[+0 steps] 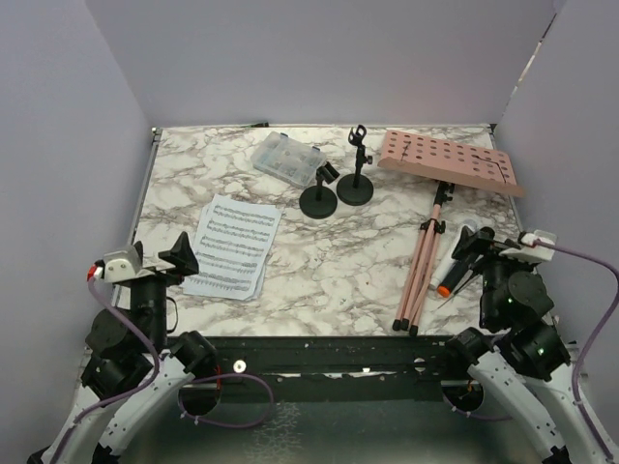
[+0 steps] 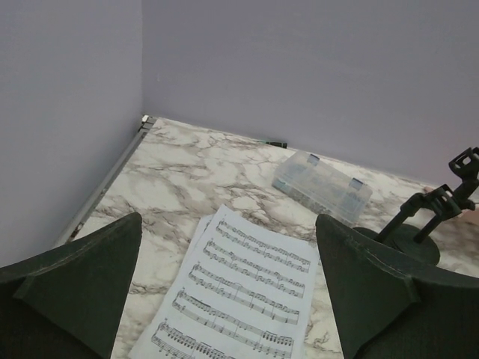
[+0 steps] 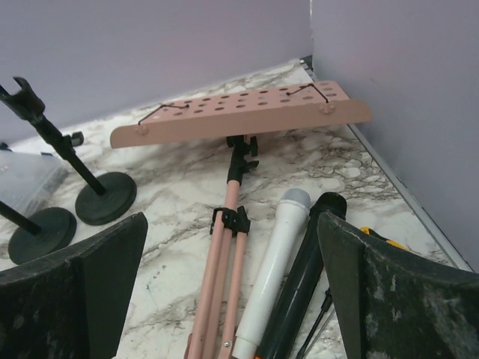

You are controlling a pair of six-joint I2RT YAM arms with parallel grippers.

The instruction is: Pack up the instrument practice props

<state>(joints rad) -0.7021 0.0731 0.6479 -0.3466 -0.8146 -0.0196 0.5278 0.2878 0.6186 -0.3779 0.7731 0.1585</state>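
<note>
Left gripper [image 1: 160, 261]: raised at 8 o'clock above the table [image 1: 319, 271]; fingers [image 2: 82, 284] are spread wide, nothing between them.
Right gripper [image 1: 474, 253]: raised at 4 o'clock; fingers [image 3: 389, 292] likewise apart and unloaded.
Sheet music [image 1: 232, 247]: laid flat just ahead of the left gripper, several pages overlapped.
Microphones: a white one [image 3: 271, 262] and a black one [image 3: 303, 269] are laid side by side beneath the right gripper.
Music stand [image 1: 440, 193]: laid down with legs folded, at 2 o'clock; its pink perforated desk is pointed away.
Mic stands [image 1: 338, 188]: two, upright on round bases, at 12 o'clock.
Clear case [image 1: 287, 159]: lid closed, at 11 o'clock, farthest.
Task state: all props are lying loose on the table; no bag or box large enough to hold them can be seen.
</note>
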